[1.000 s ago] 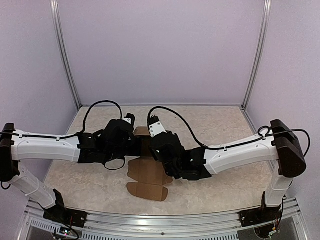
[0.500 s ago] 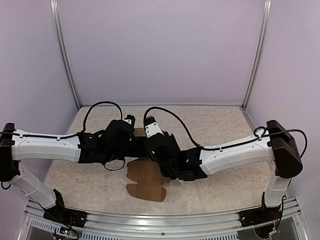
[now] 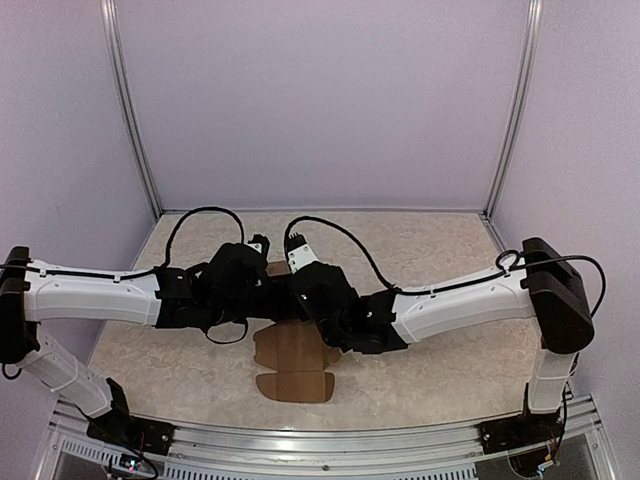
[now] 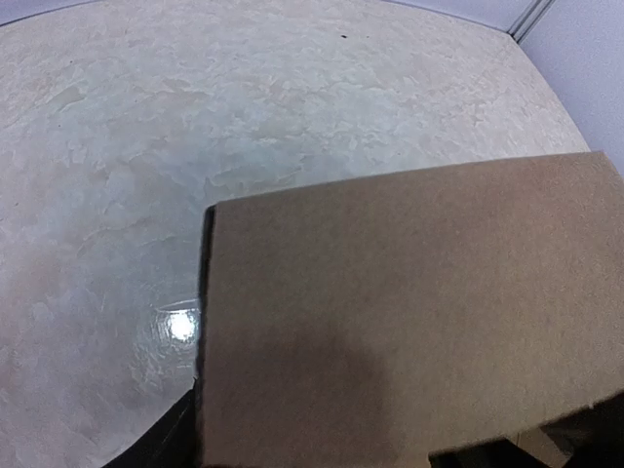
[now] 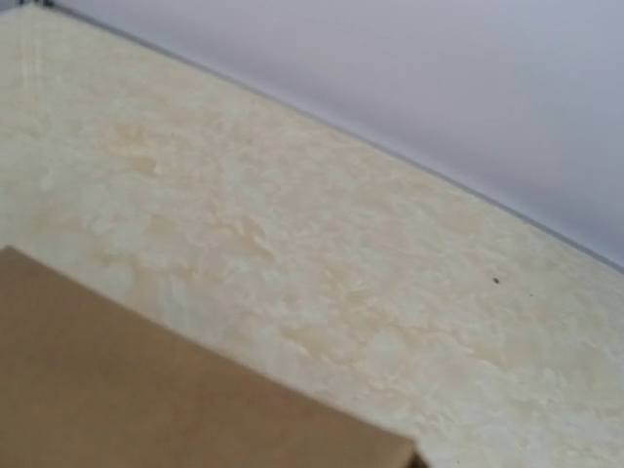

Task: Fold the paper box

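Observation:
The paper box (image 3: 293, 358) is a plain brown cardboard sheet lying between the two arms, with a flap toward the near edge and a corner (image 3: 279, 268) showing behind the wrists. My left gripper (image 3: 272, 294) and right gripper (image 3: 302, 290) meet over its middle, where the arms hide it. In the left wrist view a raised panel (image 4: 409, 322) fills the lower right. Dark fingers (image 4: 164, 441) show far apart at both bottom corners, so the jaws stand open. In the right wrist view a brown panel (image 5: 146, 390) covers the lower left and hides the fingers.
The beige marbled table (image 3: 440, 250) is enclosed by lilac walls with metal corner posts (image 3: 508, 110). A metal rail (image 3: 320, 440) runs along the near edge between the arm bases. Black cables (image 3: 340, 232) loop over both wrists.
The right arm has shifted left, closer against the left wrist, and now covers more of the sheet. The left gripper's jaws have spread apart. The near flap sits in nearly the same place.

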You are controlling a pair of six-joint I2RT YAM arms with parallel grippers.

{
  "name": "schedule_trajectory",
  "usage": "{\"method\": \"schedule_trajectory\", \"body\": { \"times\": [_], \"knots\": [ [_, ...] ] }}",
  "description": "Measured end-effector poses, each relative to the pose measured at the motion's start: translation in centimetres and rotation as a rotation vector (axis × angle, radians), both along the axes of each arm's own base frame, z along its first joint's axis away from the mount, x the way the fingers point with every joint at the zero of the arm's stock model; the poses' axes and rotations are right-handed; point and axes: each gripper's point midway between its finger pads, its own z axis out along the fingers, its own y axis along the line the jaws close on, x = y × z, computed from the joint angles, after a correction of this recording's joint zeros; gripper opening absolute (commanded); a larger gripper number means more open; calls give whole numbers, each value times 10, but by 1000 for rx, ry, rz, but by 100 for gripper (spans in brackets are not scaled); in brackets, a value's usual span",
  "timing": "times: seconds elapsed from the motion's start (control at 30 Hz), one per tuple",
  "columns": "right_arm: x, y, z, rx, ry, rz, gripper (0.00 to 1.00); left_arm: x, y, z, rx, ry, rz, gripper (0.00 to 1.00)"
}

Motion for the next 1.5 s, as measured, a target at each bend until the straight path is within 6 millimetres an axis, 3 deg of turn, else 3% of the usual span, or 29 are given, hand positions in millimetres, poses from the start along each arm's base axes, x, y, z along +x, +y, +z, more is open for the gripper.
{"method": "schedule_trajectory", "body": {
  "times": [0.17, 0.4, 0.53, 0.7, 1.07, 1.17, 1.37, 1.5],
  "knots": [
    [20, -13, -28, -13, 51, 28, 0, -9, 19, -3, 2, 19, -19, 88],
    [38, -12, -56, 32, 84, 131, 0, -24, 26, 32, -42, -32, -105, 91],
    [34, -3, -65, 74, 86, 245, 0, -25, 37, 46, -50, -68, -119, 95],
    [24, 14, -64, 177, 62, 409, 0, -22, 48, 49, -35, -97, -118, 99],
    [6, 30, -74, 310, 27, 619, 0, -16, 44, 55, -74, -152, -152, 99],
    [1, 31, -79, 332, 13, 649, 0, -13, 39, 48, -63, -145, -159, 99],
    [-2, 31, -100, 333, 31, 663, 0, -8, 28, 14, 17, -87, -170, 98],
    [-3, 32, -101, 345, 28, 666, 3, -7, 21, -3, 51, -59, -174, 96]
  ]
}}
